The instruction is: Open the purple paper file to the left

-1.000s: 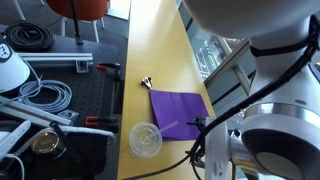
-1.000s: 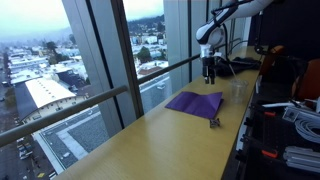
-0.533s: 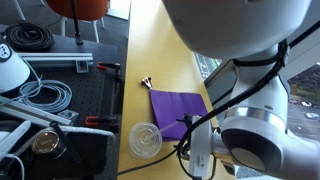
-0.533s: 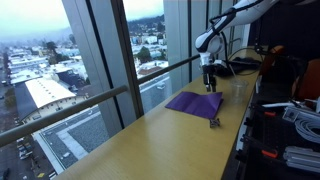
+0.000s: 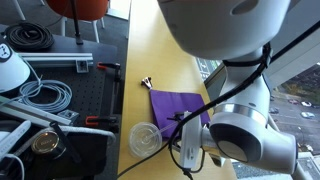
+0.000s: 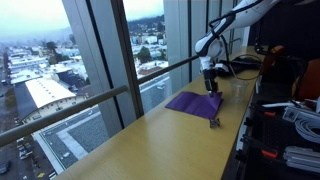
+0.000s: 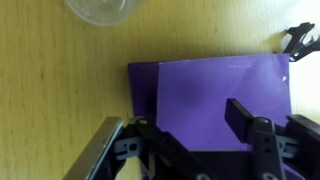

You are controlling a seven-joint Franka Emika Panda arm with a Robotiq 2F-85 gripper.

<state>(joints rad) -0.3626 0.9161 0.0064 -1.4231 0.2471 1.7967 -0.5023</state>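
The purple paper file (image 5: pixel 177 105) lies flat and closed on the yellow wooden table. It also shows in the other exterior view (image 6: pixel 194 102) and fills the middle of the wrist view (image 7: pixel 215 100). My gripper (image 6: pixel 211 84) hangs just above the file's near end, apart from it. In the wrist view the gripper (image 7: pixel 175 130) is open and empty. One finger (image 7: pixel 243 114) is over the purple cover and the other is near the file's left edge. In one exterior view the arm's body partly hides the gripper.
A clear round plastic cup stands beside the file, also at the top of the wrist view (image 7: pixel 98 8). A black binder clip (image 5: pixel 147 82) lies past the file's far end (image 7: pixel 299 42). Cables and equipment crowd the black bench (image 5: pixel 60 95). Windows border the table.
The gripper has come down and slightly forward over the purple file. The arm's body now covers less of the right side of one exterior view. The file has not moved.
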